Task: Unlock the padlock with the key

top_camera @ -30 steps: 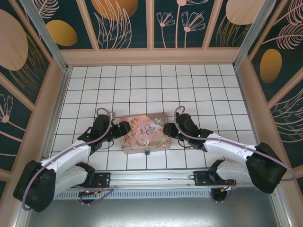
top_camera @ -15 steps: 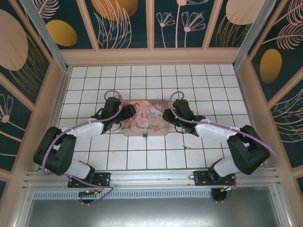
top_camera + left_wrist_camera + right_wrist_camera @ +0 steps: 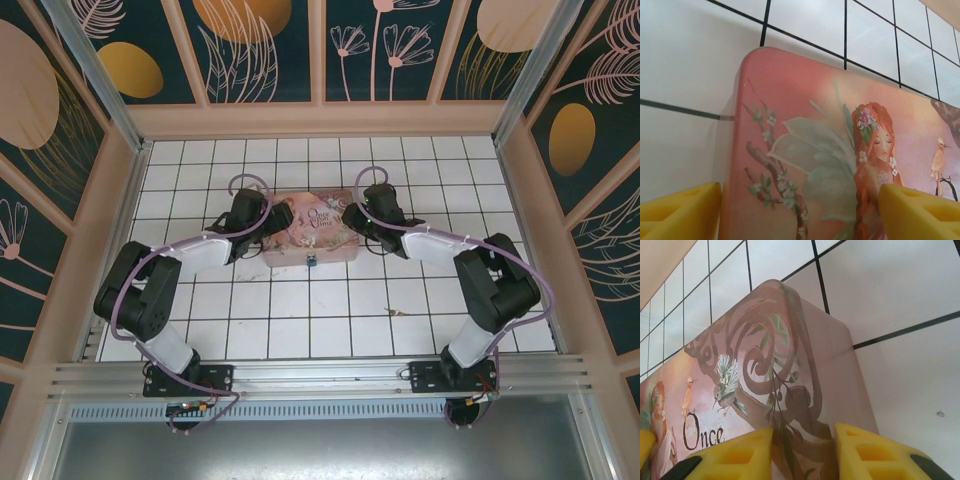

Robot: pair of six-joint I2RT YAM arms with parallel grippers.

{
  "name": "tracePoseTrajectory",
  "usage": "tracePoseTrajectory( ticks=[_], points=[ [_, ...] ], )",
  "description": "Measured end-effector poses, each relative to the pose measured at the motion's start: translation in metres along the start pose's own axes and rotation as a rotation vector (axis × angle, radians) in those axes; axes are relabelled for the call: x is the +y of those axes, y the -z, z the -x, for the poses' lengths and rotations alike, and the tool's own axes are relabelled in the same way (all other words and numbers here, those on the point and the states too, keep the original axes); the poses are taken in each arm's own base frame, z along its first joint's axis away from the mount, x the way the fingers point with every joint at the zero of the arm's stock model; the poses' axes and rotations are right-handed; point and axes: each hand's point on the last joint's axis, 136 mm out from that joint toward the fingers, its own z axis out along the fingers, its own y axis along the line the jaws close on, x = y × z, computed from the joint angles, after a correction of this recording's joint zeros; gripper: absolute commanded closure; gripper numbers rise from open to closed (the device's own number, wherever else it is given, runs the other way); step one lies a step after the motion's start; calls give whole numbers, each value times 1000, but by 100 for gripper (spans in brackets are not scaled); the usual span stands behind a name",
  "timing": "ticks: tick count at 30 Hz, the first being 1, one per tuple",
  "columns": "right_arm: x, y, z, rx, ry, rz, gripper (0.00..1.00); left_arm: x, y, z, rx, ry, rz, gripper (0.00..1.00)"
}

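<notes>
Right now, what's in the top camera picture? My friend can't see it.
A flat pink metal tin with a fairy picture lies on a white tiled table, with the left end effector and right end effector at its two short ends. A tiny blue padlock sits at its near edge.

Too small overhead to tell: shackle state on the padlock (image 3: pixel 311 262), and a speck (image 3: pixel 400 312) toward the near edge of the table (image 3: pixel 300 335). Cropped in both wrist views: the pink tin (image 3: pixel 805 150).
</notes>
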Motion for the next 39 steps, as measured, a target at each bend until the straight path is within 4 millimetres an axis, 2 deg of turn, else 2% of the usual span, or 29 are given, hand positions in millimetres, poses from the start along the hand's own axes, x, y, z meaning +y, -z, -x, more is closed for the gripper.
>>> tracePoseTrajectory(
  ticks=[3,12,13,16,23,28,32,34,39],
  points=[
    [-1,0,1,-7,-8,-6,53,-4,-5,3,2,-11,-6,16],
    [-2,1,3,-20,-27,-14,12,-21,-8,0,36,-36,-62,7],
    [-1,2,4,-22,-26,-11,10,-22,-7,-2,41,-38,-67,3],
    [6,8,8,-35,-25,6,4,-27,-7,-3,43,-47,-76,1],
    [18,38,26,-91,-24,39,1,-34,-2,7,20,-59,-86,1],
    [18,72,40,-170,8,21,1,-49,21,41,-71,-84,-95,1],
    [-4,96,31,-193,17,-34,1,-57,48,68,-164,-89,-108,1],
    [-23,105,20,-185,17,-76,1,-60,62,80,-209,-85,-114,1],
    [-70,122,-15,-133,2,-182,5,-60,85,89,-269,-78,-115,1]
  ],
)
